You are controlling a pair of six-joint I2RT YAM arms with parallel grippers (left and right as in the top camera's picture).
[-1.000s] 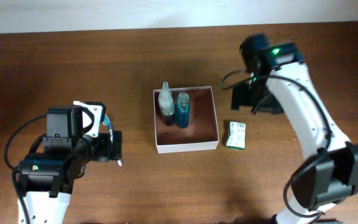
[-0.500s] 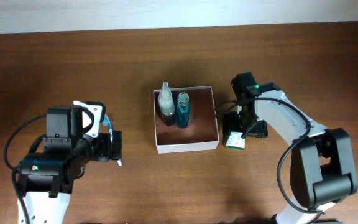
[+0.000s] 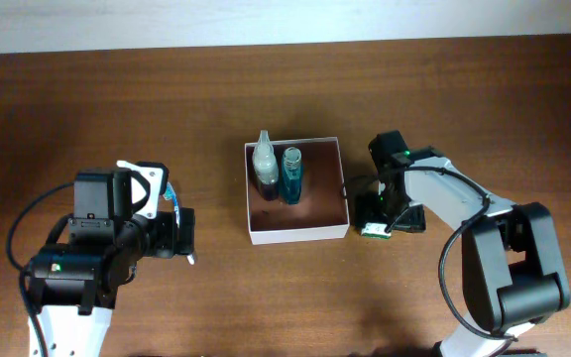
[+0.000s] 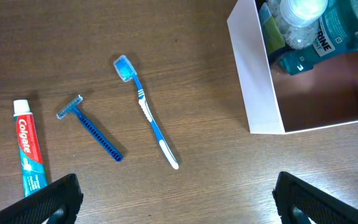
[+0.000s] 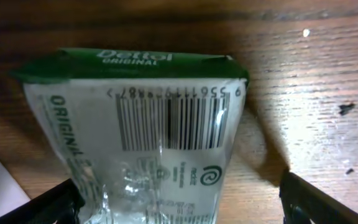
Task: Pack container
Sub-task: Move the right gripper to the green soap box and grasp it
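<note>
Pick step in hand: right gripper [image 5: 179,204], jaws wide and empty, low over green-white plastic Dettol packet [image 5: 157,146] on brown wooden bench [image 3: 266,89] just right of square white-walled container [image 3: 296,235], mid-bench; next move likely calls for closing, lifting, carrying it in.

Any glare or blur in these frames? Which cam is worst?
Right wrist is worst: glare washes out the lower half of the Dettol packet, the wood above it is in deep shadow, and a bright patch lies to its right. Left wrist is sharp and even; only the clear bottle in the container looks soft. Overhead is evenly lit, with faint shadows.
</note>
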